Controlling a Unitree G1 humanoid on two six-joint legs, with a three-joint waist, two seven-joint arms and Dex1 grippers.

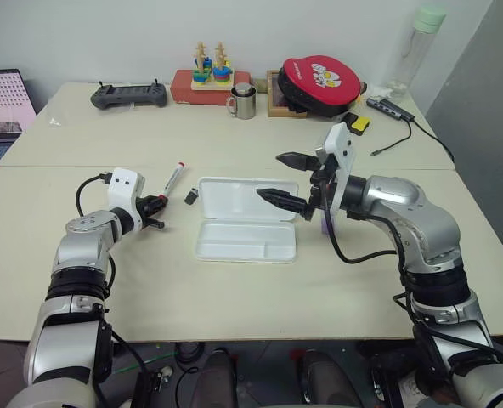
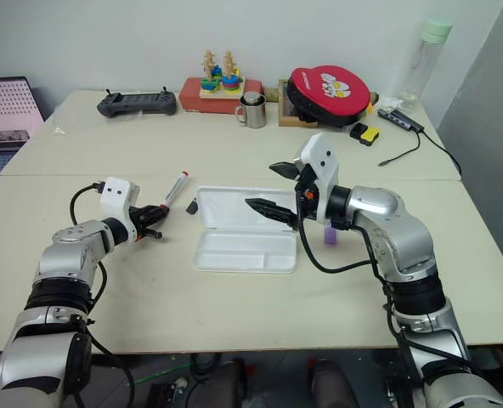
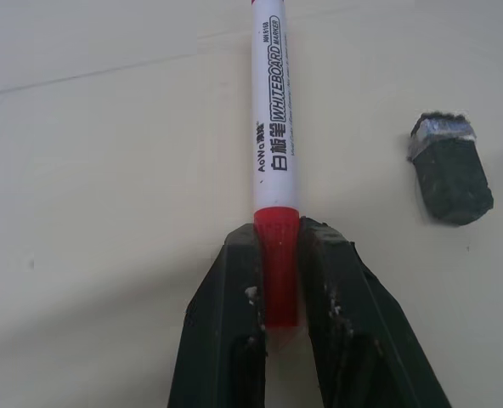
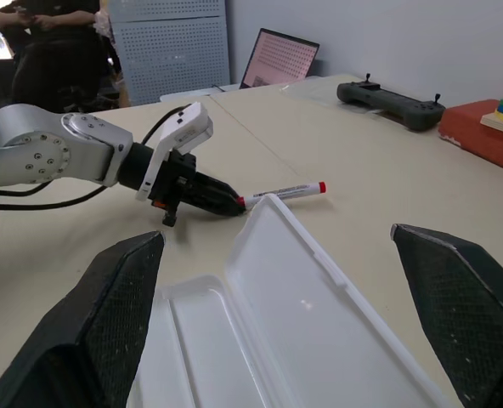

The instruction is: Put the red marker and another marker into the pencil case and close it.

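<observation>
The left pincer [image 1: 156, 212] has closed on the red marker [image 1: 174, 179], its two black fingers [image 3: 226, 323] clamped on the red end cap while the white barrel slants away toward the upper middle of the frame, just left of the pencil case [image 1: 246, 218]. So the pick-up of the first marker looks to be the step in hand. The case lies open at the centre of the counter [image 1: 81, 255], lid flat, tray toward the bottom of the frame. The right pincer [image 1: 290, 180] hangs wide open and empty above the case's right end. The purple marker [image 2: 329, 235] stands just right of the case, partly hidden behind that arm. A small black eraser [image 3: 451, 168] sits between the red marker and the case. Next, I'd judge, the left arm must lift the marker clear of the eraser, swing it rightward and lay it along the tray.
</observation>
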